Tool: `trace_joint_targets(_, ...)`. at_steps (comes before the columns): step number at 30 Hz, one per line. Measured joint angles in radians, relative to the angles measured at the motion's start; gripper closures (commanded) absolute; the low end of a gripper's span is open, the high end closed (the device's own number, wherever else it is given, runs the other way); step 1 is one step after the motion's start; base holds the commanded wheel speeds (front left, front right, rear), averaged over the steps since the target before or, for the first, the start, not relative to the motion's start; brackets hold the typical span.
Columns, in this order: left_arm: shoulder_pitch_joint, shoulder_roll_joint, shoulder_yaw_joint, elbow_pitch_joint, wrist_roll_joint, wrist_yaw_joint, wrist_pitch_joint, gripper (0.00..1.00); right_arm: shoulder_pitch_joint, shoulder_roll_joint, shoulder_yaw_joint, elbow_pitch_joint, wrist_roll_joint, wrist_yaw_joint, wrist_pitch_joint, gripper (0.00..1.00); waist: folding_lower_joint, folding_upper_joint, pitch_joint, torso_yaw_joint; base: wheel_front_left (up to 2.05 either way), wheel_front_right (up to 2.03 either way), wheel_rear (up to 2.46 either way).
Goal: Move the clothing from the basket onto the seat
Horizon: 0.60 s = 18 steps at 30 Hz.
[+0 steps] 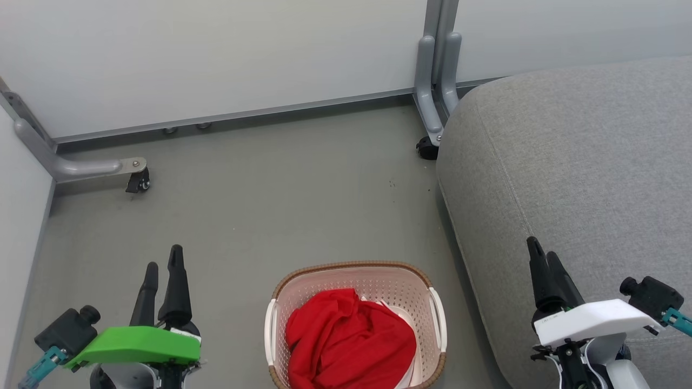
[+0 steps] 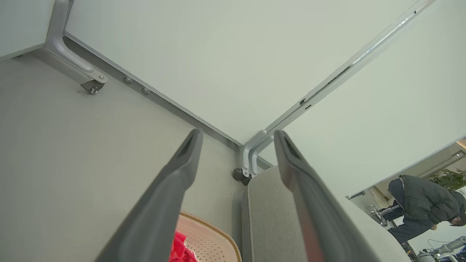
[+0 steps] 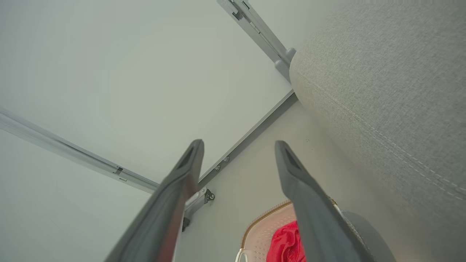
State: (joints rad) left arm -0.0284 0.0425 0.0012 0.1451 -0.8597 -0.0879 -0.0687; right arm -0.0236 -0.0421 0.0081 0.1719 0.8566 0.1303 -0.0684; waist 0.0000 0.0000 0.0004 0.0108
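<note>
red clothing (image 1: 346, 340) lies bunched inside the basket (image 1: 354, 268) in the head view, and the basket stands on the grey floor (image 1: 259, 205) just beside the rounded front edge of the seat (image 1: 584, 162). the left gripper (image 1: 163, 259) hangs at the lower left over the floor, apart from the basket, with its dark fingers pointing up the picture. the right gripper (image 1: 542, 249) sits at the lower right over the seat. pale wall panels (image 1: 216, 54) on grey wheeled feet close the space behind. in the left wrist view, the left gripper (image 2: 237, 134) has its two fingers spread wide with nothing between them. a corner of the basket (image 2: 214, 233) and a scrap of the clothing (image 2: 180, 249) show near the bottom edge, with the seat (image 2: 269, 211) beside them. a person (image 2: 422, 203) in a dark jacket bends over far off at the right. in the right wrist view, the right gripper (image 3: 239, 143) also stands wide apart and holds nothing. the basket (image 3: 262, 225) with the clothing (image 3: 285, 243) in it lies low between the fingers, and the seat (image 3: 382, 91) rises at the right.
</note>
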Motion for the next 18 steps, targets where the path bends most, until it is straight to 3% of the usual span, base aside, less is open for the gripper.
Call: trace_joint_targets(18, 0.018, 0.001, -0.040, -0.042, 0.235, 0.004, -0.056, 0.00, 0.020, -0.002, -0.001, -0.055, -0.204, 0.000, -0.056, 0.00, 0.0000, 0.0000, 0.001, 0.008, 0.00, 0.00, 0.00)
